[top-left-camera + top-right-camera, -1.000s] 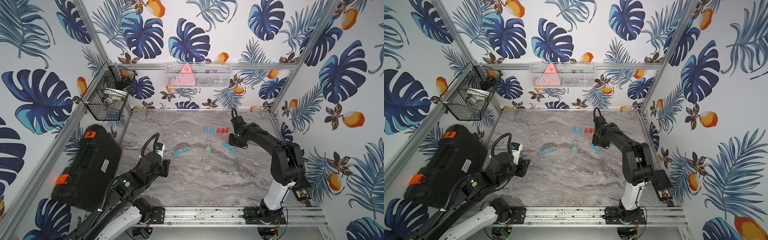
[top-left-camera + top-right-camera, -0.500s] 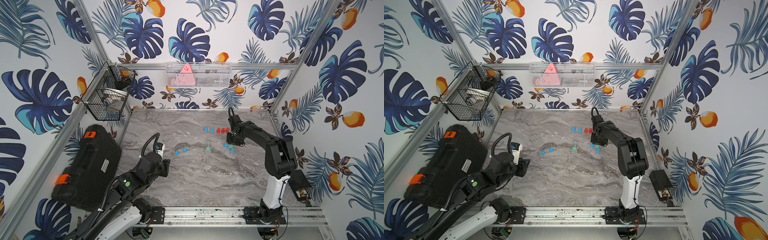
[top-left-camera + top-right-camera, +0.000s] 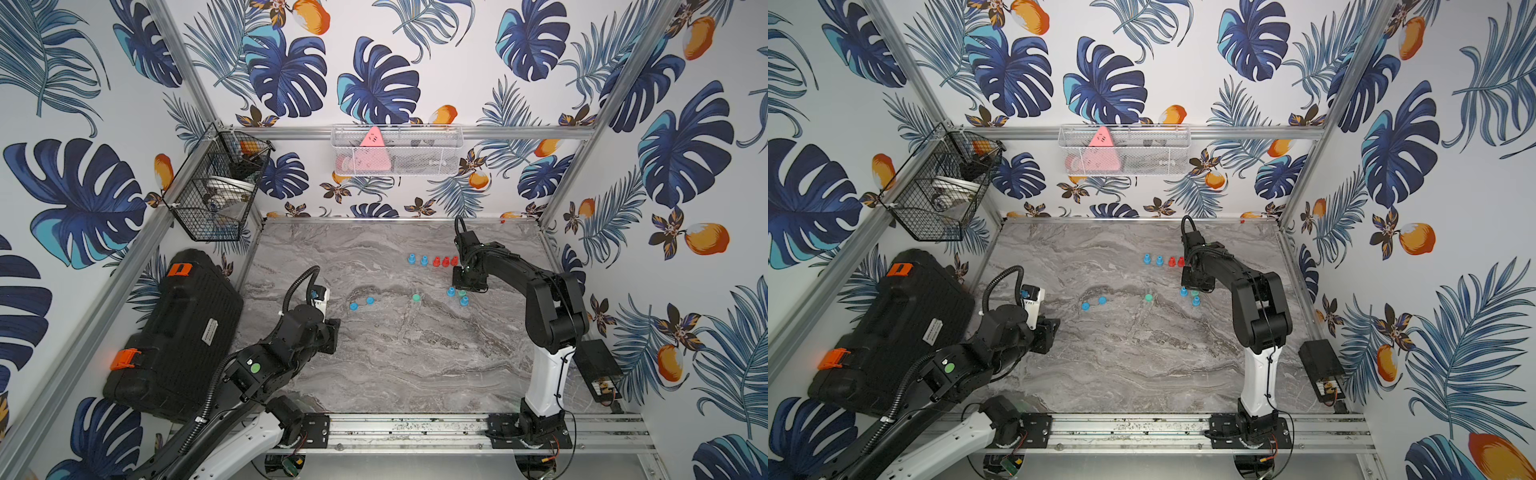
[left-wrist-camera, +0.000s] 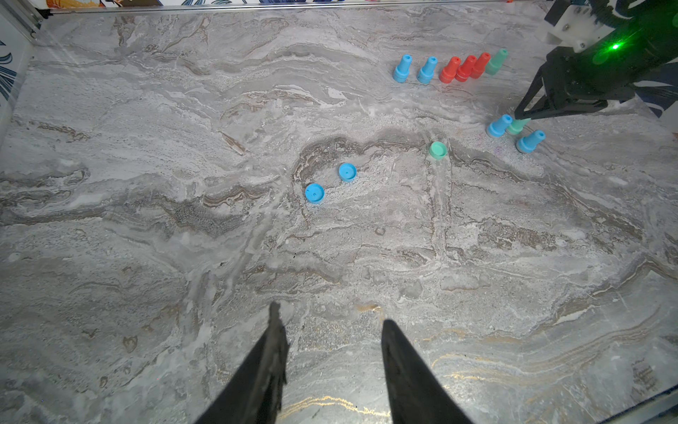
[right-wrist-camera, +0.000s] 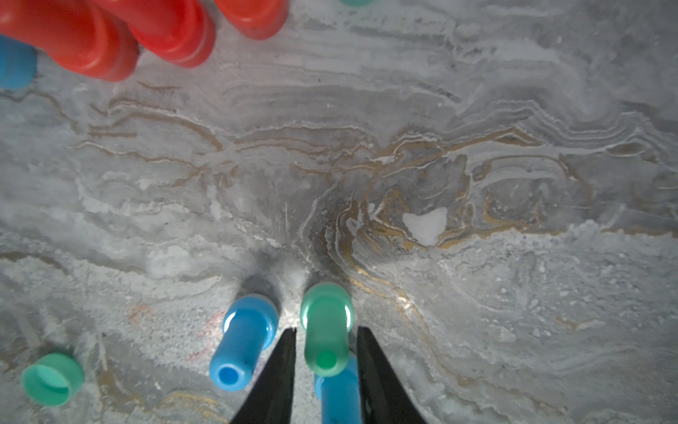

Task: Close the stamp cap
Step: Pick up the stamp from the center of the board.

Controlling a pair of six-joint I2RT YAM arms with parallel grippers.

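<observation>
Inside spread right hand (image 5: 325, 328): green stamp (image 5: 324, 312) upright, narrow end up | left hand (image 4: 330, 314) spread, empty

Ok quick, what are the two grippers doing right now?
Left gripper: open, empty.
Right gripper: open, fingers either side of the green stamp, no grip yet.
</observation>
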